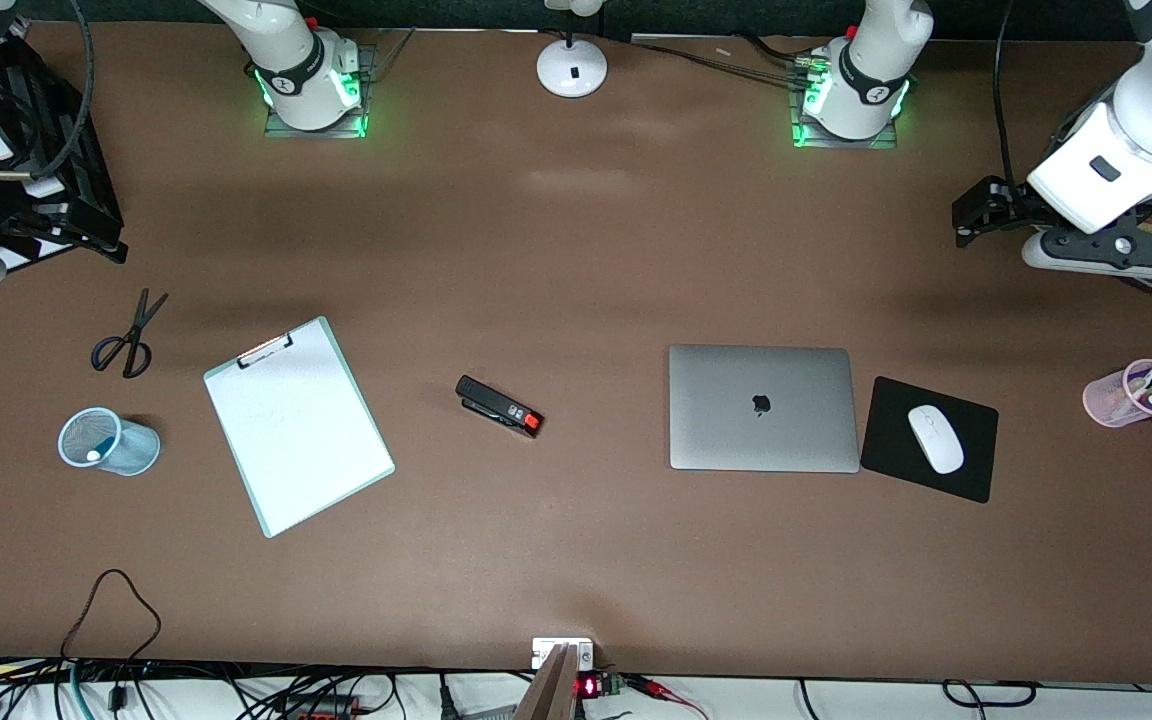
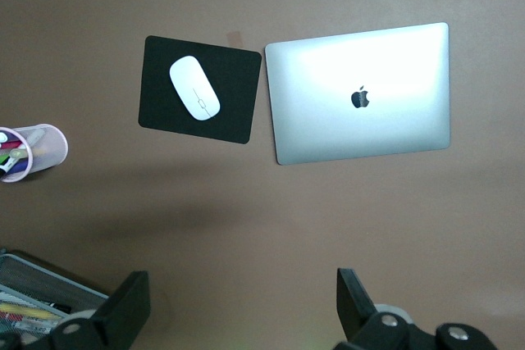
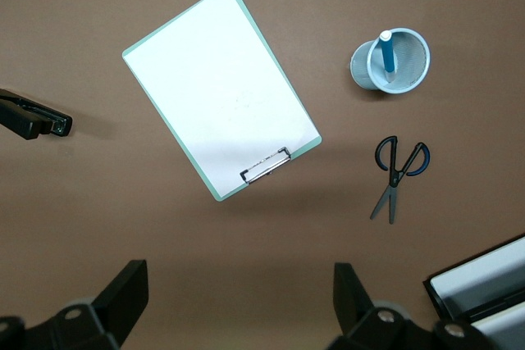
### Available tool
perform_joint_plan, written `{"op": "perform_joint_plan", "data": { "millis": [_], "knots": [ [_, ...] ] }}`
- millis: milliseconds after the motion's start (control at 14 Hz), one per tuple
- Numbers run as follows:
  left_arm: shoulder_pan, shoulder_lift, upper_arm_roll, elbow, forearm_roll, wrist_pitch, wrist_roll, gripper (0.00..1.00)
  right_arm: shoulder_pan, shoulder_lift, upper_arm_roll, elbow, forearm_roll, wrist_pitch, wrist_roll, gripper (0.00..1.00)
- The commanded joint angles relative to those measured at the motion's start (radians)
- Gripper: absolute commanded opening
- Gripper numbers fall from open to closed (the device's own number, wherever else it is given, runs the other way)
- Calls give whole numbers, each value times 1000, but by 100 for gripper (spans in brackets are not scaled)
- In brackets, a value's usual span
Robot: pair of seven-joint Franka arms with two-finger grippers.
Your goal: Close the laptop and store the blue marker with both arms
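The silver-grey laptop [image 1: 762, 407] [image 2: 361, 92] lies shut and flat on the brown table, apple logo up, toward the left arm's end. The blue marker [image 3: 385, 55] stands white end up [image 1: 94, 455] in a blue mesh cup [image 1: 108, 441] [image 3: 392, 61] toward the right arm's end. My left gripper [image 2: 244, 293] [image 1: 976, 213] hangs open and empty, high over bare table at the left arm's end. High over bare table beside the clipboard, my right gripper [image 3: 242, 284] is open and empty too.
A white clipboard [image 1: 298, 425] [image 3: 220, 92], black-and-red stapler [image 1: 499, 405] and scissors [image 1: 128, 335] lie on the table. A white mouse [image 1: 935, 438] sits on a black pad [image 1: 881, 440] beside the laptop. A pink pen cup [image 1: 1121, 395] and black trays [image 1: 46, 170] [image 2: 33, 293] stand at the ends.
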Motion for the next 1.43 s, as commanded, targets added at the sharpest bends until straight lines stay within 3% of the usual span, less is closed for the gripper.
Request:
{"op": "perform_joint_plan", "data": {
  "millis": [0, 929, 1357],
  "knots": [
    [6, 11, 1, 26, -27, -20, -8, 100, 1, -14, 5, 12, 44, -15, 18, 100],
    [6, 11, -4, 28, -17, -30, -8, 100, -1, -122, 3, -107, 50, 67, 21, 100],
    [6, 11, -4, 26, -16, -30, -2, 100, -2, -119, 3, -101, 47, 76, 17, 100]
  ]
}}
